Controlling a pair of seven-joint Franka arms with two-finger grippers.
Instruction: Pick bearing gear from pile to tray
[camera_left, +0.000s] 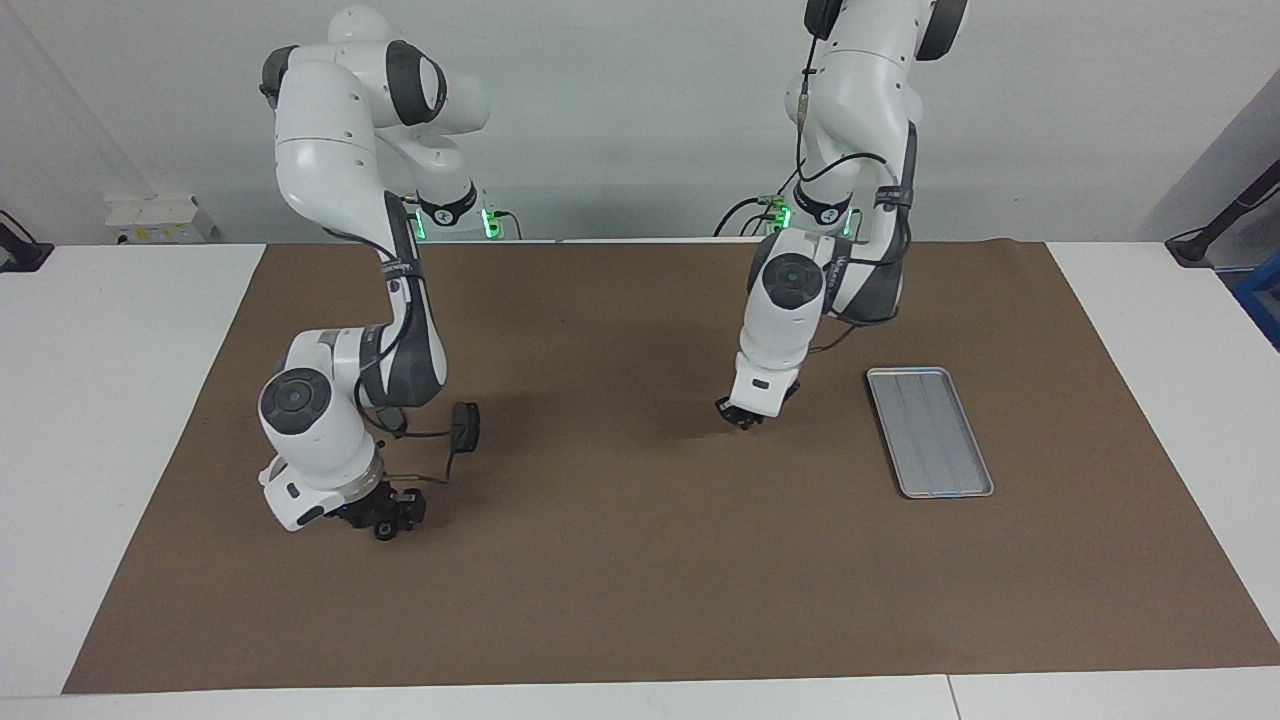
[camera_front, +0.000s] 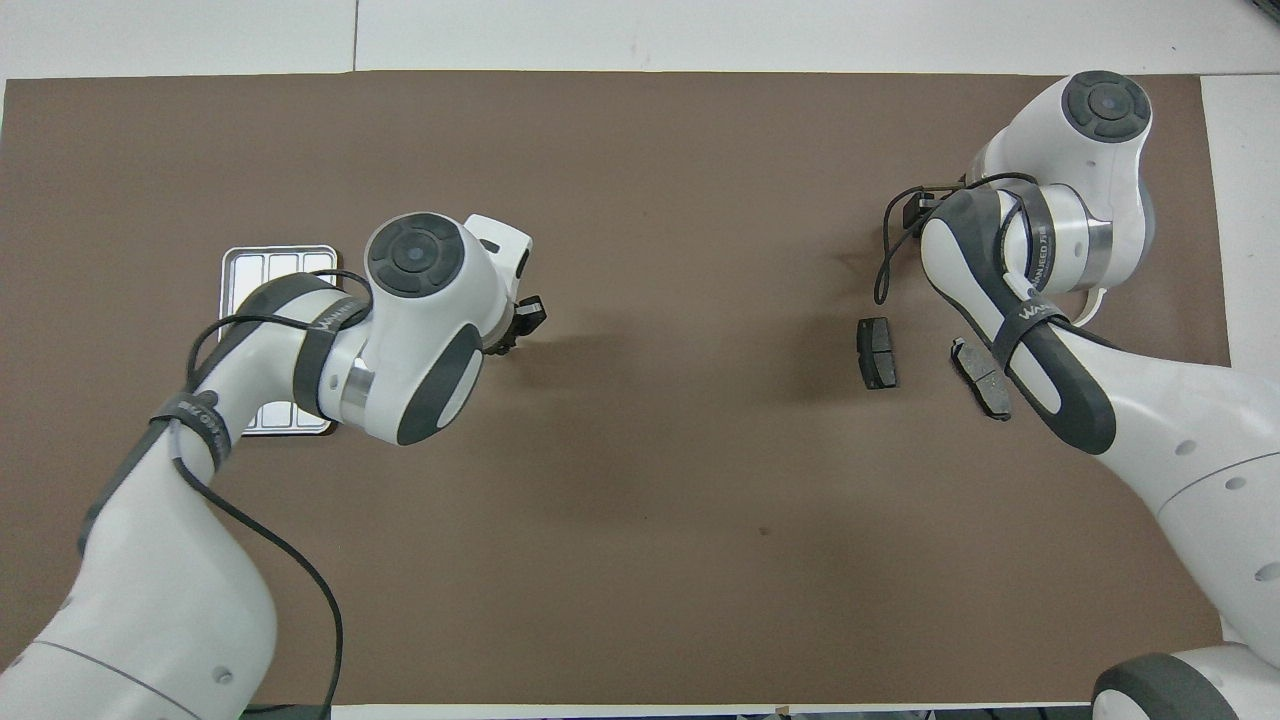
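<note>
Brown mat (camera_left: 640, 580) over white bench (camera_left: 110, 400), ribbed silver tray (camera_left: 930, 432) toward left arm's end, two dark pad plates (camera_front: 878, 352) toward right arm's end, left tool (camera_left: 738, 415) closed above mat beside tray, right tool (camera_left: 385, 515) low over mat, grip unclear.

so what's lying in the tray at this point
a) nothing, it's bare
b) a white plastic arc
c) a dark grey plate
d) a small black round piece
a) The facing view shows the whole tray with only its bare ribbed floor, and both dark grey plates lie on the mat at the right arm's end.
</note>
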